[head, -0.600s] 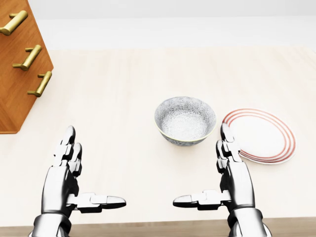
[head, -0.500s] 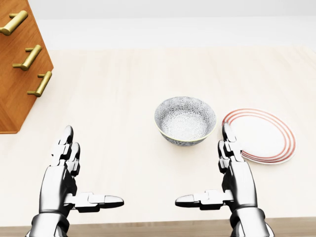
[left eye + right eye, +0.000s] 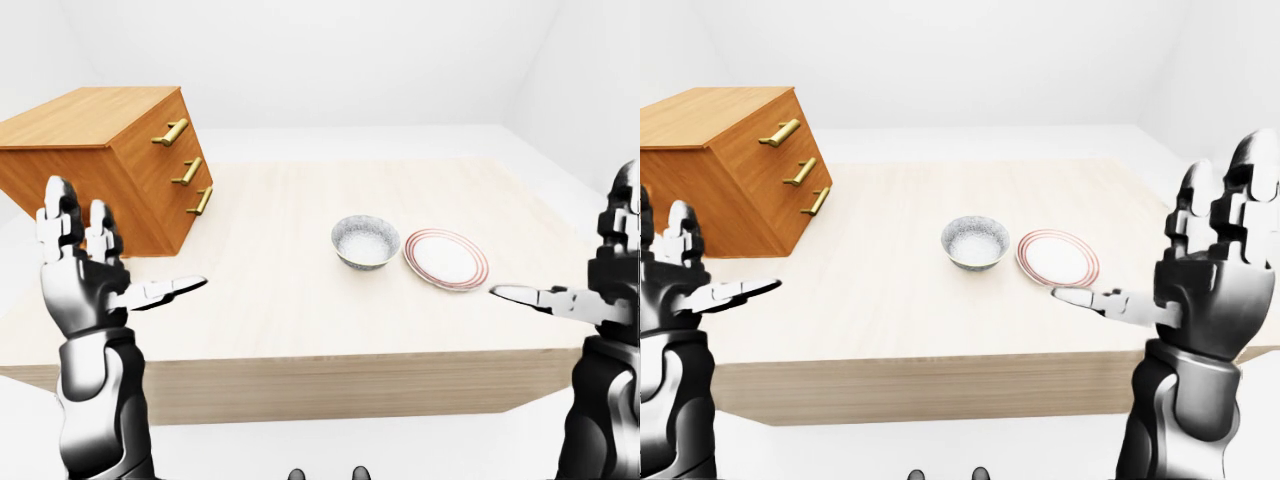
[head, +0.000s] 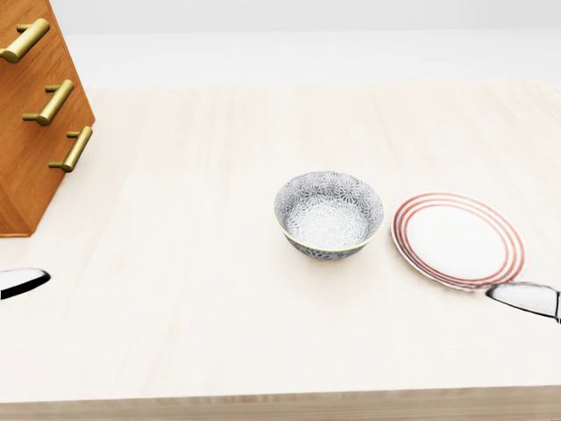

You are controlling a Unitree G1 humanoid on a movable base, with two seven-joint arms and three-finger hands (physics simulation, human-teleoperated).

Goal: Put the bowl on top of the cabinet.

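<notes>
A grey patterned bowl stands upright and empty near the middle of the pale wooden table. The wooden cabinet with three brass handles sits at the table's left end, its flat top bare. My left hand is raised at the left of the left-eye view, open, fingers up and thumb pointing inward. On the right side of the right-eye view my right hand mirrors it, open. Both hands are well apart from the bowl and hold nothing. In the head view only the thumb tips show at the two side edges.
A white plate with red rings lies just to the right of the bowl, almost touching it. The table's near edge runs across the lower part of the eye views. White floor and walls surround the table.
Both hands have spread outward and left the bottom of the head view, where only their thumb tips remain at the side edges. Bowl, plate and cabinet have not moved.
</notes>
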